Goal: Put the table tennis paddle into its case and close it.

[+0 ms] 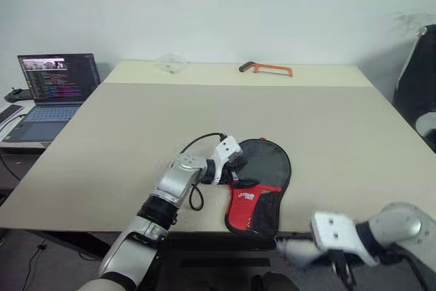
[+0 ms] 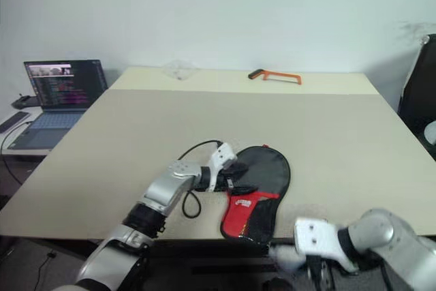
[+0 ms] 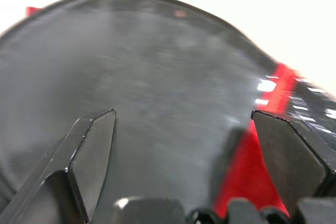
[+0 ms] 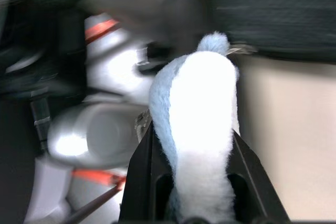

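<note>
While I view the head cameras, the paddle-shaped black-and-red fabric case [image 1: 259, 185] lies at the beige table's [image 1: 327, 134] near edge, left gripper [image 1: 236, 166] beside it | left wrist: its fingers [image 3: 92, 153] spread wide over the case's black panel | right wrist: right gripper [image 4: 191, 145] clamps a fluffy white-and-blue object [image 4: 197, 129].

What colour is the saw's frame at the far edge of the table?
Orange, with a dark grip end; the saw shows best in the left eye view.
</note>
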### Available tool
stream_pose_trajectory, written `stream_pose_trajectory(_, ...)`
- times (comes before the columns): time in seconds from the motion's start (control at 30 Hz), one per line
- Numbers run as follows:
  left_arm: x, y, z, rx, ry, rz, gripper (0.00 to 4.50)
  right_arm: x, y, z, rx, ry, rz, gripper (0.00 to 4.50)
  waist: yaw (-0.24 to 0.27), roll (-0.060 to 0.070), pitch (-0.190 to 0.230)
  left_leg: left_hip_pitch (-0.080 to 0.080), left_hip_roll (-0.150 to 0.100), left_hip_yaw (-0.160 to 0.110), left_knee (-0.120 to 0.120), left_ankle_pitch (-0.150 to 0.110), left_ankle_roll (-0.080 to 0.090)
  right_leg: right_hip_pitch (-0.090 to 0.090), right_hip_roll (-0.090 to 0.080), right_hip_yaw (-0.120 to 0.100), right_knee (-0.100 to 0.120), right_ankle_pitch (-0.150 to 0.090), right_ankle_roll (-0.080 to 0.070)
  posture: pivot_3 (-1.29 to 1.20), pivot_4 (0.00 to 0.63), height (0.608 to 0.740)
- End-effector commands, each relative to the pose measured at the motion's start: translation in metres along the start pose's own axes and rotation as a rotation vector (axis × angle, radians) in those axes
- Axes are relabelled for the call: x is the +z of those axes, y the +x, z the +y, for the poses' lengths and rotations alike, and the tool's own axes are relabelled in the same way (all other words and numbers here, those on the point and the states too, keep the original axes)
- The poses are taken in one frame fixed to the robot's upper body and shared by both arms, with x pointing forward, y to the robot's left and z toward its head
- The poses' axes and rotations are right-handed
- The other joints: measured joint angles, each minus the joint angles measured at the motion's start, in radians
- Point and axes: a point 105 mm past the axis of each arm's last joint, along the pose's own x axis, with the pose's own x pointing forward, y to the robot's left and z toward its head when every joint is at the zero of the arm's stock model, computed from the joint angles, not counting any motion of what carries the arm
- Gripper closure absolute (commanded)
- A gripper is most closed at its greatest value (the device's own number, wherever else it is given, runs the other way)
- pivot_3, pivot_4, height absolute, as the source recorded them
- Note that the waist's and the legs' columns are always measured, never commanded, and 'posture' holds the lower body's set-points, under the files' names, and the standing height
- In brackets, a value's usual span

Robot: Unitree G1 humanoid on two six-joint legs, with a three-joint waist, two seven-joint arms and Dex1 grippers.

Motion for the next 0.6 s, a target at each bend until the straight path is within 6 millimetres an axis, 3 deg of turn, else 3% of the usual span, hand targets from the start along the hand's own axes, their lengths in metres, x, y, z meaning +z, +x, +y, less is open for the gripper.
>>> stream_pose_trajectory(0.03,0.012,-0.024,-0.015,-0.103,0.071,-0.007,0.0,0.0,-0.007,-0.004,0.017,0.003,-0.005,2.83,0.0,-0.001,0.006,0.0,0.001,-0.001,-0.001,0.0,0.0,0.0,0.0,-0.001,0.0,-0.001,-0.001,0.0,0.15,0.74)
stream_pose_trajectory(0.13,0.046,-0.055,-0.004,-0.019,0.083,-0.126,0.0,-0.002,-0.012,-0.006,0.057,-0.022,-0.002,1.83,0.008,0.001,0.011,-0.004,0.0,-0.005,-0.001,0.0,0.0,-0.003,0.0,-0.004,0.0,-0.001,-0.002,0.0,0.15,0.74)
stream_pose_trajectory(0.3,0.064,-0.119,-0.01,-0.014,0.14,-0.109,0.0,0.008,-0.03,-0.031,0.009,-0.027,-0.08,0.13,0.003,0.001,0.014,-0.017,-0.001,-0.006,0.001,0.0,0.0,-0.016,0.0,-0.003,0.002,0.002,0.004,0.0,0.15,0.74)
stream_pose_trajectory(0.5,0.085,-0.174,0.001,0.135,0.203,-0.128,0.0,0.015,-0.069,-0.069,-0.125,0.008,-0.151,0.06,0.008,0.002,0.017,-0.017,-0.001,-0.003,0.001,0.0,0.0,-0.016,0.0,-0.002,0.002,0.002,0.003,0.0,0.15,0.74)
stream_pose_trajectory(0.6,0.093,-0.211,-0.011,0.163,0.178,-0.108,0.0,0.018,-0.099,-0.075,-0.199,0.048,-0.178,0.06,0.01,0.002,0.018,-0.018,-0.001,-0.004,0.002,0.0,0.0,-0.017,0.0,-0.003,0.002,0.002,0.003,0.0,0.15,0.74)
